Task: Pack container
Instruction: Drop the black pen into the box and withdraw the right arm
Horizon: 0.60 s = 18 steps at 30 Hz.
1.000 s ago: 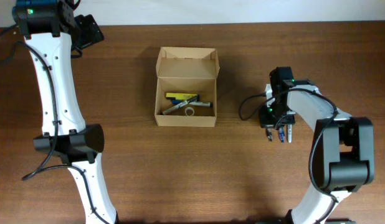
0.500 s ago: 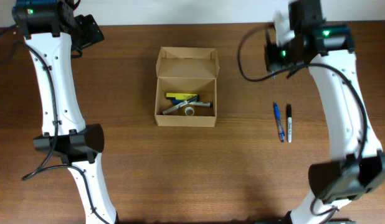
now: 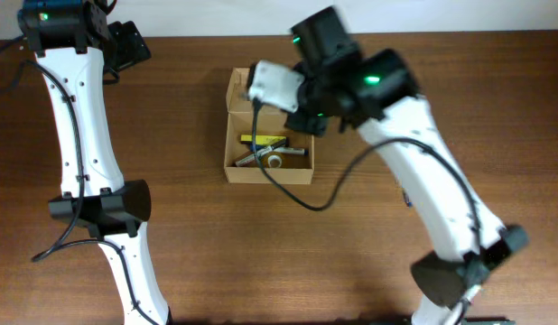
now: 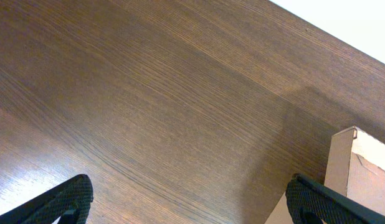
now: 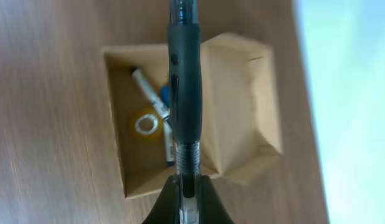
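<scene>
The container (image 3: 232, 155) is a tan cardboard box with its flap lid open toward the back. It holds a yellow item (image 3: 259, 139), a tape roll (image 3: 274, 162) and markers. In the right wrist view the box (image 5: 242, 112) lies below, with the tape roll (image 5: 146, 123) and a white marker (image 5: 146, 86) inside. My right gripper (image 5: 188, 186) is shut on a pen (image 5: 183, 93) with a dark grip and clear barrel, held above the box. My left gripper (image 4: 187, 186) is open and empty over bare table, beside a box corner (image 4: 361, 162).
The brown wooden table (image 3: 189, 244) runs to a white edge at the back. The right arm (image 3: 414, 153) reaches across from the right and hides the table's right middle. The left arm (image 3: 80, 117) stands along the left side, its gripper (image 3: 125, 43) at the far left.
The right arm has swung from the right side of the table, round the back, to above the box. The left arm has not moved.
</scene>
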Each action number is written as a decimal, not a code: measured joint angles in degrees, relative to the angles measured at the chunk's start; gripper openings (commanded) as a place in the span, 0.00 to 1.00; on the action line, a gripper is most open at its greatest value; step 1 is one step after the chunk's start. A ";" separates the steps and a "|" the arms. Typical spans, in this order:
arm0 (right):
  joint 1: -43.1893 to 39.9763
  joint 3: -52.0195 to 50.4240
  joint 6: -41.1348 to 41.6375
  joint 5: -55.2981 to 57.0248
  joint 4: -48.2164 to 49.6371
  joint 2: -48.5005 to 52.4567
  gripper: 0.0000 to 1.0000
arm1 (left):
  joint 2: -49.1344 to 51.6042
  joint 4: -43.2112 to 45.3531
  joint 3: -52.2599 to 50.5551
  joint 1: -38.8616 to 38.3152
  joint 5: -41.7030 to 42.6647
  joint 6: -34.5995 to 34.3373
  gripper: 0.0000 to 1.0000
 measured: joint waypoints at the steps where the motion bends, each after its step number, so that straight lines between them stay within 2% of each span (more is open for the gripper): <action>1: 0.02 -0.31 -1.03 0.00 0.17 1.62 0.04 | 0.00 0.02 0.00 0.00 0.00 0.00 1.00; 11: -0.02 -0.70 -4.46 0.02 0.35 17.38 0.04 | 0.00 0.02 0.00 0.00 0.00 0.00 1.00; 16: -0.02 -0.81 -4.46 0.04 0.35 21.92 0.04 | 0.00 0.02 0.00 0.00 -0.02 0.00 1.00; 17: -0.02 -0.81 -4.44 0.04 0.37 22.40 0.12 | 0.00 0.02 0.00 0.00 0.00 0.00 1.00; 18: -0.02 -0.83 -4.42 0.02 0.37 22.80 0.35 | 0.00 0.02 0.00 0.00 0.00 0.00 1.00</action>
